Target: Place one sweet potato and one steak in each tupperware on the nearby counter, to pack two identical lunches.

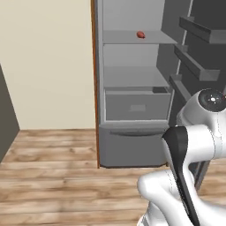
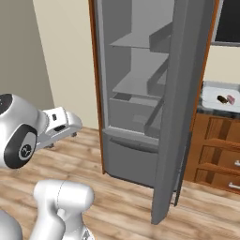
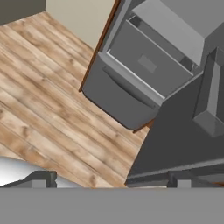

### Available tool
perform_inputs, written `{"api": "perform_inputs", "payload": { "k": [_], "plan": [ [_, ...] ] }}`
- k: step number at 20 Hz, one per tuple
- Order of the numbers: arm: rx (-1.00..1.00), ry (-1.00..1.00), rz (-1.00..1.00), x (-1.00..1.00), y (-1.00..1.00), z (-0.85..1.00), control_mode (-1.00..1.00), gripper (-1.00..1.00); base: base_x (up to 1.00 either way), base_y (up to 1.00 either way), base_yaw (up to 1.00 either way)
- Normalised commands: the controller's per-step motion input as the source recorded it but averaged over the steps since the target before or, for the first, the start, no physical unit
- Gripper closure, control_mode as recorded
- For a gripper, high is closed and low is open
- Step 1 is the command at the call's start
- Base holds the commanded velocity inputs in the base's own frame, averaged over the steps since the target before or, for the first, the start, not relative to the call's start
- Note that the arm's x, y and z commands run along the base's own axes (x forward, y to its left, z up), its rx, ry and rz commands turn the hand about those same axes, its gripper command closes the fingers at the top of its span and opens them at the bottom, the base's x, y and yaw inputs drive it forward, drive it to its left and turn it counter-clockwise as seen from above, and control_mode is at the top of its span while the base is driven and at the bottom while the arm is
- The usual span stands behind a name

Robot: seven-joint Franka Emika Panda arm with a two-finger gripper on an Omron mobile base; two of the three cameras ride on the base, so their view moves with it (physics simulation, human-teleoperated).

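One tupperware (image 2: 212,93) on the tabletop (image 2: 206,110) seems already packed with two pieces. An orange-red sweet potato (image 1: 141,34) waits on the fridge shelf (image 1: 132,39). The pincer (image 3: 109,180) is open and empty.

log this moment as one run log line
fridge: open | sweet potato: on upper fridge shelf | tupperware: on counter, holds dark and pink pieces | pincer: open, empty, facing fridge
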Motion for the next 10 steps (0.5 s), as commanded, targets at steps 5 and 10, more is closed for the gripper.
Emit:
{"api": "perform_inputs", "payload": {
  "k": [5, 10],
  "plan": [
    [0.00, 0.00, 0.00, 0.00, 0.00, 0.00, 1.00, -1.00, 0.78, 0.00, -0.02],
    [0.00, 0.00, 0.00, 0.00, 0.00, 0.00, 1.00, -1.00, 0.78, 0.00, -0.05]
  ]
}}
